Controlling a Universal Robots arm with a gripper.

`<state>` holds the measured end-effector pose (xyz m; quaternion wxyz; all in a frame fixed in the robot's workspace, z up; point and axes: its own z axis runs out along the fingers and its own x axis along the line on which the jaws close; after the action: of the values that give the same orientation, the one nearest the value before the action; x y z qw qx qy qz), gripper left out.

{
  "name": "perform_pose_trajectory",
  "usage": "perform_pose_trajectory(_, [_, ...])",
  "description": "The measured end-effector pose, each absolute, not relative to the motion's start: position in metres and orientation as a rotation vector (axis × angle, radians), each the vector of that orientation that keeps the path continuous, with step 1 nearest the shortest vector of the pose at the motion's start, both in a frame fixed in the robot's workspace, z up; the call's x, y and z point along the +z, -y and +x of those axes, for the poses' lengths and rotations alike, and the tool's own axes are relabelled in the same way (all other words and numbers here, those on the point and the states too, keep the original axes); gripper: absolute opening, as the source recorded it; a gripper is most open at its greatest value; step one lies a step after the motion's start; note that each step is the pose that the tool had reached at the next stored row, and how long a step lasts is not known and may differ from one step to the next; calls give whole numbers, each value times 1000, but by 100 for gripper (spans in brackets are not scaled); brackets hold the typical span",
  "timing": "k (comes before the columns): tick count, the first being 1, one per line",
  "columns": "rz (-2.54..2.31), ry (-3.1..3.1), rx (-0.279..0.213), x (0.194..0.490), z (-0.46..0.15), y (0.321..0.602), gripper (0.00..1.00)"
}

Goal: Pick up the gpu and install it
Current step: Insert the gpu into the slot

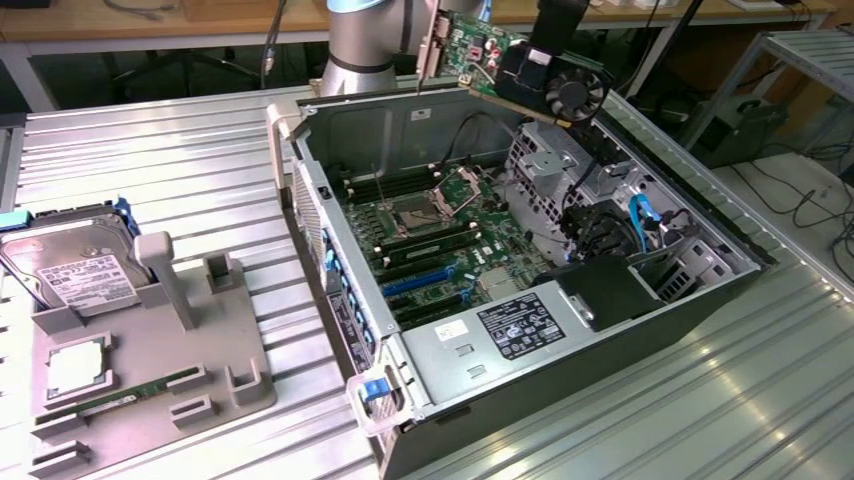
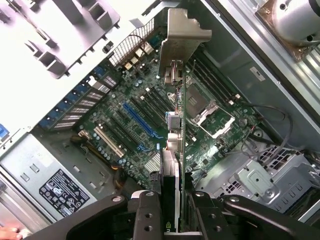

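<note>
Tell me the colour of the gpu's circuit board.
Green. The gpu shows it best in the exterior view, with a black fan.

Robotics lab: metal bench [image 1: 174,150], open PC case [image 1: 387,120], UR arm [image 1: 360,40], floor cables [image 1: 814,205].

The gpu [image 1: 514,72] hangs tilted above the open computer case [image 1: 387,125].

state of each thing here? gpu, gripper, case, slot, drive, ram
gpu: held above the open case, not seated
gripper: shut on the gpu's edge
computer case: on its side, side panel off
blue slot: empty
hard drive: propped in the grey holder
ram stick: lying in the grey holder
</note>
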<state>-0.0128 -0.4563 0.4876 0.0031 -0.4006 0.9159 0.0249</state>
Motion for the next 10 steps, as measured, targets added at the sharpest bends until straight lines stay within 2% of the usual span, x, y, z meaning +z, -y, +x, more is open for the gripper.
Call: perform_pose_trajectory(10, [-1371, -2821, 79, 488, -13, 456, 27])
